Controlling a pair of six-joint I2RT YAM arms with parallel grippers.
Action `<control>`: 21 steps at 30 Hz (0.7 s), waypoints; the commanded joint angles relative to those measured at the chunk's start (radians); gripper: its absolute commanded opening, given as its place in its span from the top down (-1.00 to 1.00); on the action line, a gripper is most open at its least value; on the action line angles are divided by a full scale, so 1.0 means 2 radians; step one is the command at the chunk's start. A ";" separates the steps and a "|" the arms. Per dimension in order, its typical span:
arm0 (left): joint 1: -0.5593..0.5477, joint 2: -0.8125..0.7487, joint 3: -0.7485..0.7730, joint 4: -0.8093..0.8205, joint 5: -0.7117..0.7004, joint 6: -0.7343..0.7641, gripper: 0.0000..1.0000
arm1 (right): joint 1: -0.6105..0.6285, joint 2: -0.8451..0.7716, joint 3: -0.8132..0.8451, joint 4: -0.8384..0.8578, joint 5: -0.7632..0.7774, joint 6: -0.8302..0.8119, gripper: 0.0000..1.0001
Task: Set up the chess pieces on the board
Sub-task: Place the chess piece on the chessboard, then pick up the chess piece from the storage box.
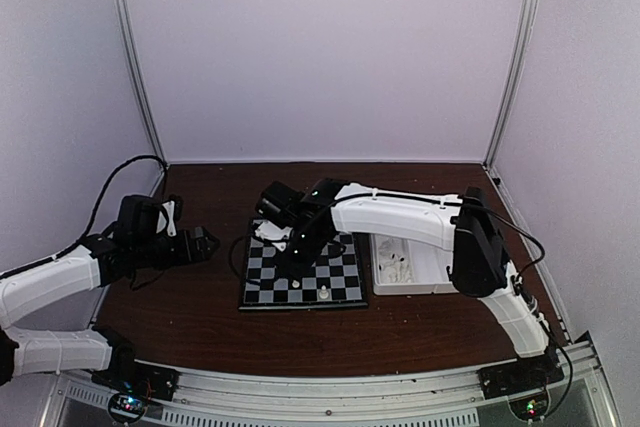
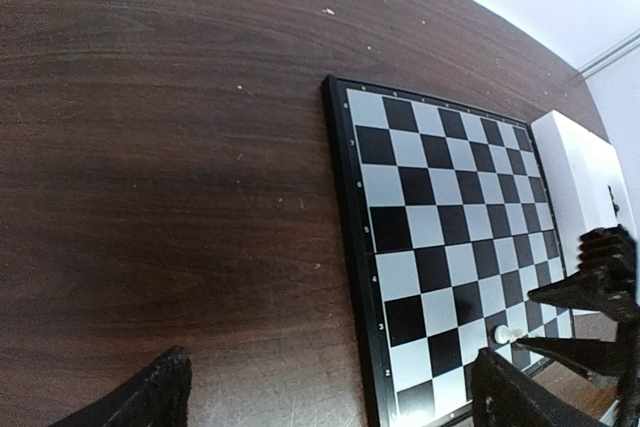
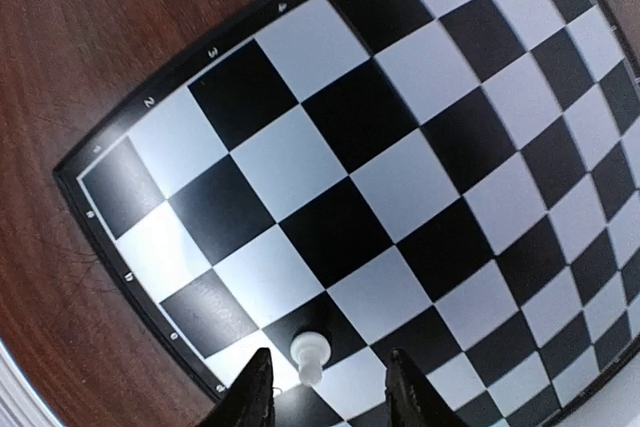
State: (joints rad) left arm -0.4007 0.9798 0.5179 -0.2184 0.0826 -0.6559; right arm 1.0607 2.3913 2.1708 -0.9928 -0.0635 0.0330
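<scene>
The right gripper (image 3: 330,392) has its black fingers partly spread and holds nothing. The small white plastic chess piece (image 3: 310,355) stands upright between them on the flat black-and-pale checked board (image 3: 400,147), by its near edge. This looks like a placing step. Next comes a straight lift clear, then the white rectangular tray (image 1: 432,285) off the board's right edge. The left gripper (image 2: 328,367) gapes empty over the dark wooden desk (image 2: 150,147). The fingertips are in view, but the tray's contents are too small to read.
</scene>
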 commanded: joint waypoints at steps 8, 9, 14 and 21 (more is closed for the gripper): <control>0.002 0.050 0.021 0.064 0.064 0.023 -0.95 | -0.094 -0.177 -0.135 0.035 0.029 0.029 0.26; 0.002 0.051 0.022 0.065 0.065 0.024 -0.95 | -0.108 -0.188 -0.154 0.039 0.039 0.032 0.27; 0.002 0.055 0.027 0.065 0.068 0.029 -0.95 | -0.172 -0.218 -0.232 0.050 0.052 0.033 0.29; 0.002 0.066 0.033 0.067 0.073 0.029 -0.95 | -0.213 -0.190 -0.233 0.049 0.073 0.037 0.34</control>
State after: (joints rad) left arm -0.4007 1.0988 0.5518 -0.1268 0.2066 -0.6144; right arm 0.6460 1.9858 1.6775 -0.9077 0.0357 0.0864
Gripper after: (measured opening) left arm 0.976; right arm 0.331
